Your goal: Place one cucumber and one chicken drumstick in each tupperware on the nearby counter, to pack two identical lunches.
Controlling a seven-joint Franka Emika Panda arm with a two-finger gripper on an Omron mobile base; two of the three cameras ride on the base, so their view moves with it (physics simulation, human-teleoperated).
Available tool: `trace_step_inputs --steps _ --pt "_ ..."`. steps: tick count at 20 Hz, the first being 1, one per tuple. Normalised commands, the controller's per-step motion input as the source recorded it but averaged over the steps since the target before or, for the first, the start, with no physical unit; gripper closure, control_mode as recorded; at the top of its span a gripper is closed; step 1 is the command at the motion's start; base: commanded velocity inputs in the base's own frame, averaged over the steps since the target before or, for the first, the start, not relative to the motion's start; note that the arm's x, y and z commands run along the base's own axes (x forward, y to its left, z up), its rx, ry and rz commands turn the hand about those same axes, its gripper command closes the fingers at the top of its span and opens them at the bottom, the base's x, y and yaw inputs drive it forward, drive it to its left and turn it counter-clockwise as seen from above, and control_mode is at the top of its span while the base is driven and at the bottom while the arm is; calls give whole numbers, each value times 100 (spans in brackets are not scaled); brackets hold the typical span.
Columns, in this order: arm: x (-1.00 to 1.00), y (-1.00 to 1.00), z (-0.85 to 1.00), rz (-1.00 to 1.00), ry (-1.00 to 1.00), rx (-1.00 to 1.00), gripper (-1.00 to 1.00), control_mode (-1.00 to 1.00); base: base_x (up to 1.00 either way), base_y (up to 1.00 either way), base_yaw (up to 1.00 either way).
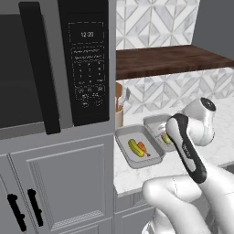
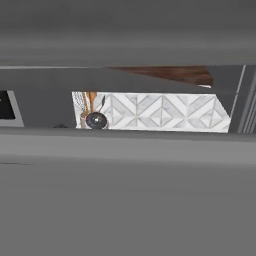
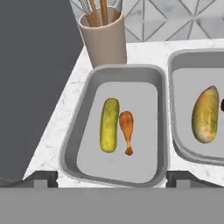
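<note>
Two grey tupperware trays sit side by side on the white counter [image 1: 137, 176]. In the left tupperware [image 3: 74, 140] a cucumber [image 3: 110, 124] and a chicken drumstick [image 3: 127, 130] lie next to each other, also seen from the base as cucumber [image 1: 134, 147] and drumstick [image 1: 144, 148]. The right tupperware [image 3: 192, 54] holds another cucumber [image 3: 205, 113]; a dark sliver at the frame edge beside it is too cut off to name. My gripper [image 3: 112, 179] hovers over the near rim of the left tray, open, with nothing between its fingertips [image 3: 41, 178].
A beige cup of utensils [image 3: 104, 37] stands just behind the left tray. The grey microwave housing [image 1: 55, 64] rises at the counter's left end. A dark wooden shelf [image 1: 164, 59] runs across the tiled wall. My own arm [image 1: 187, 148] covers part of the right tray [image 1: 153, 121].
</note>
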Motion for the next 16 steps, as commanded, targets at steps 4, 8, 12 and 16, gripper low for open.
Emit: trace_step_inputs --steps 4,8,12,16 --pt "-100 -97 100 0 -52 31 -100 -100 0 0 0" --pt "-100 -23 100 3 -58 15 -100 -100 0 0 0" --pt "-100 -2 100 9 -56 0 -100 -100 0 0 0" --pt "-92 25 87 14 -67 -6 -100 -100 0 0 0"
